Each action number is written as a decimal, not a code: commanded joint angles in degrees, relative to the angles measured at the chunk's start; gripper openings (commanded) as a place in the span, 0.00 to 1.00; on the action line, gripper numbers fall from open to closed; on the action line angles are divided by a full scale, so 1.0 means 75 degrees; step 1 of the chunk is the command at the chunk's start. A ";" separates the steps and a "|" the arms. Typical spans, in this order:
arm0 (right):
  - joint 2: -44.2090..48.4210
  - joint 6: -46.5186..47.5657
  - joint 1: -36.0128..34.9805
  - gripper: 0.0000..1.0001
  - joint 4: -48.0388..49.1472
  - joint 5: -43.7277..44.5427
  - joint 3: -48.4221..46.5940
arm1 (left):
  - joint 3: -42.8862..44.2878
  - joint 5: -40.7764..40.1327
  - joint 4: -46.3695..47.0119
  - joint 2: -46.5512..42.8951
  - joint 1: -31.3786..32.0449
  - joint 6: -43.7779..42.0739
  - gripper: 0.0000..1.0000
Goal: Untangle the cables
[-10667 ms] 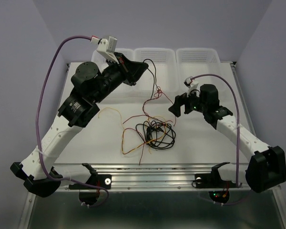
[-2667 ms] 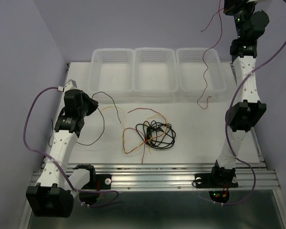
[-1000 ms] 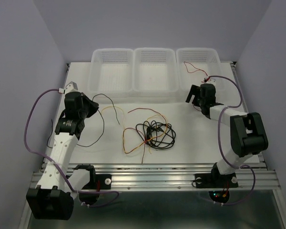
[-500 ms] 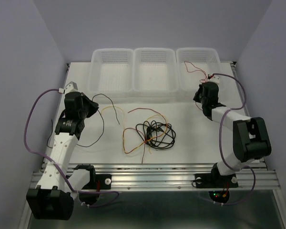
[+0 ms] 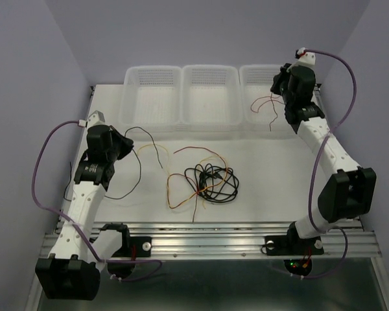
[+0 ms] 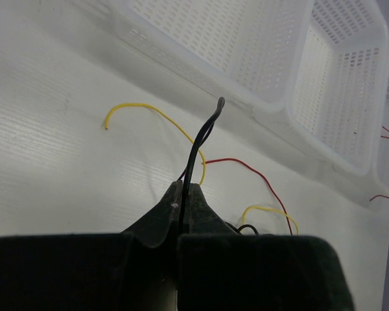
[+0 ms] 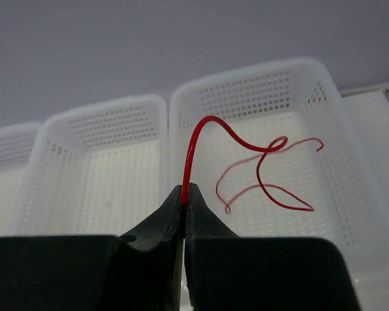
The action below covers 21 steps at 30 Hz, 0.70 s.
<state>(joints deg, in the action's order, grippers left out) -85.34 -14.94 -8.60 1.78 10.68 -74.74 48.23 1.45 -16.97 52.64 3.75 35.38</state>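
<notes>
plainly the step in hand is the drop-off: the right gripper [image 7: 183,194] is closed tight on one end of a red cable [image 7: 211,117], held above the right basket [image 7: 246,73], and the rest of that cable curls down onto the basket floor. to finish well, it would likely pay to come lower and more over the basket's middle before opening, since the wire looks springy and an end let go from high up could flick across the rim. a clean opening and then a straight lift should keep the loop from being dragged back out. the left gripper [image 6: 183,191] is likewise clamped on a black cable [image 6: 196,144] at the left side of the table [image 5: 149,201], the short free end standing up past its tip and the long part lying in a wide loop toward the near left. that cable seems to lie apart from the tangle [image 5: 211,181] of black, yellow and red cables at the table's middle, though the end of a yellow cable [image 6: 149,107] lies just beside it. for room: the right arm works close to the right wall [image 5: 369,78] and the far edge, with little margin there, and the left arm sits near the left table edge. open table lies between the baskets and the tangle, and to the tangle's right, so that looks the safer side for a next reach
</notes>
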 commanded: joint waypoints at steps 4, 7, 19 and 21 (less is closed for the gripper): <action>-0.2304 0.0831 0.0185 0.01 -0.0039 0.0791 -0.2651 | -0.0067 -0.0123 0.0177 -0.0199 0.0016 -0.0146 0.00; -0.3056 0.0890 0.0256 0.01 -0.0038 0.0500 -0.3380 | -0.0032 -0.0112 0.0177 -0.0175 0.0016 -0.0170 0.00; -0.1424 0.0832 0.0256 1.00 0.0334 -0.3563 -0.1358 | 0.0658 0.1070 0.0165 -0.0105 0.0062 -0.0287 0.00; -0.0952 0.0692 0.0256 1.00 0.0687 -0.5477 -0.0703 | 0.0764 0.1294 0.0235 -0.0035 0.0167 -0.0264 0.00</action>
<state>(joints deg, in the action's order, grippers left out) -103.44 -9.65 -6.72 -2.52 -6.35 -84.53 49.78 5.67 -17.63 52.64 3.79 34.61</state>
